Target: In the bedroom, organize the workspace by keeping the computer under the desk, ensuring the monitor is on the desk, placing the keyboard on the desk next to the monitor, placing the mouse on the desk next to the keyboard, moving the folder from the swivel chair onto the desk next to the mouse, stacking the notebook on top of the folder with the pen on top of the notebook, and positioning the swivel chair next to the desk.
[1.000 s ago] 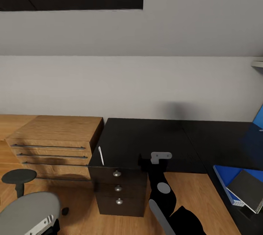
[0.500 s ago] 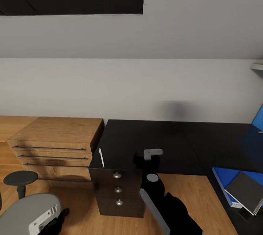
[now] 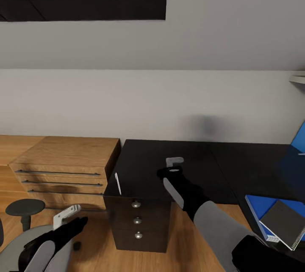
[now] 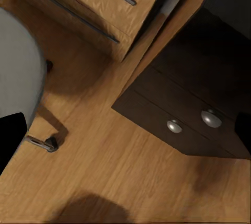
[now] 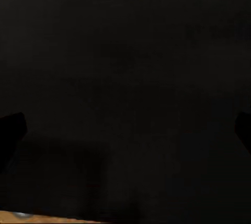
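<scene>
Here the right gripper (image 3: 170, 171) is held over the desk (image 3: 144, 166) near the pen (image 3: 117, 182), presumably for a pick; its fingertips are seen wide apart in the right wrist view. The left gripper (image 3: 67, 217) is kept low beside the swivel chair (image 4: 15, 72), its fingers seemingly apart, though poorly seen. The notebook (image 3: 284, 222) is shown stacked on the folder (image 3: 262, 204). The pedestal drawers (image 3: 136, 217) are closed, contents hidden.
</scene>
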Controlling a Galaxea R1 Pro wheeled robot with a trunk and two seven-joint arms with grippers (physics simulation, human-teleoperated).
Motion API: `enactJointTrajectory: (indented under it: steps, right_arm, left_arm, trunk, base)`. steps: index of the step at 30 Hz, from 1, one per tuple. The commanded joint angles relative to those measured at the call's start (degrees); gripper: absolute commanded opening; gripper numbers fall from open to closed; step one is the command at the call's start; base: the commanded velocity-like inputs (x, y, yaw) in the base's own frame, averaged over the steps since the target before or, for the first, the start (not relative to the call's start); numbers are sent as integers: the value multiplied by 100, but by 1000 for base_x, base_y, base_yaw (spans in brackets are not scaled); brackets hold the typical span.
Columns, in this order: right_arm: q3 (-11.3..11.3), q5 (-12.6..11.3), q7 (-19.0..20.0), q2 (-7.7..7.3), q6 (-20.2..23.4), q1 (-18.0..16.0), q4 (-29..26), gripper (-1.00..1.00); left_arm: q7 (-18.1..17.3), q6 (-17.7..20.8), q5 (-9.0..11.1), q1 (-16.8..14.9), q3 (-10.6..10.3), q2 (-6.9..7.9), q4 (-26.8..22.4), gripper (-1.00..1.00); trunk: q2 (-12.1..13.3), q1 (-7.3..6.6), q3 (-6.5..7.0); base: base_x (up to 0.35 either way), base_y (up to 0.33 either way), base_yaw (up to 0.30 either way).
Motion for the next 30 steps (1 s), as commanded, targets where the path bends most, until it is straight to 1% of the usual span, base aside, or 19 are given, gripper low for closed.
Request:
enactJointTrajectory:
  steps: [1, 2, 4, 6, 8, 10, 15, 27, 28, 30]
  right_arm:
    - [-8, -145, -22, 0, 14, -15, 250, 100]
    - [-23, -210, -5, 0, 13, -17, 400, 100]
    - [-64, -459, 117, 0, 29, -24, 895, 100]
    - [-92, -604, 284, -33, 43, -27, 1105, 100]
    - [-99, -653, 321, -50, 53, -28, 1069, 100]
    - [-95, -693, 333, -53, 63, -28, 933, 100]
    - [-67, -687, 308, -49, 26, -30, 847, 100]
    - [12, -649, 322, -33, 53, -28, 869, 100]
    - [66, -643, 324, -33, 53, -28, 869, 100]
    - [254, -638, 326, -30, 53, -28, 869, 100]
  left_arm:
    - [56, 63, 64, -36, 45, -4, 31, 100]
    - [57, 85, 64, -47, 63, -10, 42, 100]
    - [60, 134, 64, -72, 77, -67, 62, 100]
    - [70, 146, 44, -82, 16, -200, 85, 100]
    - [51, 147, 23, -86, -18, -304, 92, 100]
    - [35, 143, 15, -88, -22, -351, 89, 100]
    - [28, 136, 13, -89, -25, -371, 25, 100]
    - [32, 145, 21, -89, -37, -383, 22, 100]
    - [32, 145, 22, -89, -38, -384, 24, 100]
    - [33, 145, 22, -89, -39, -384, 25, 100]
  trunk:
    - [-6, 0, -7]
    - [-6, 0, -7]
    - [-6, 0, -7]
    - [-6, 0, -7]
    - [-6, 0, -7]
    - [-6, 0, -8]
    - [-6, 0, -27]
    - [-6, 0, -102]
    - [-6, 0, -108]
    - [-6, 0, -122]
  base:
    - [0, 0, 0]
    - [0, 0, 0]
    - [0, 0, 0]
    - [0, 0, 0]
    - [0, 0, 0]
    - [0, 0, 2]
    - [0, 0, 148]
    - [0, 0, 200]
    - [0, 0, 194]
    - [0, 0, 194]
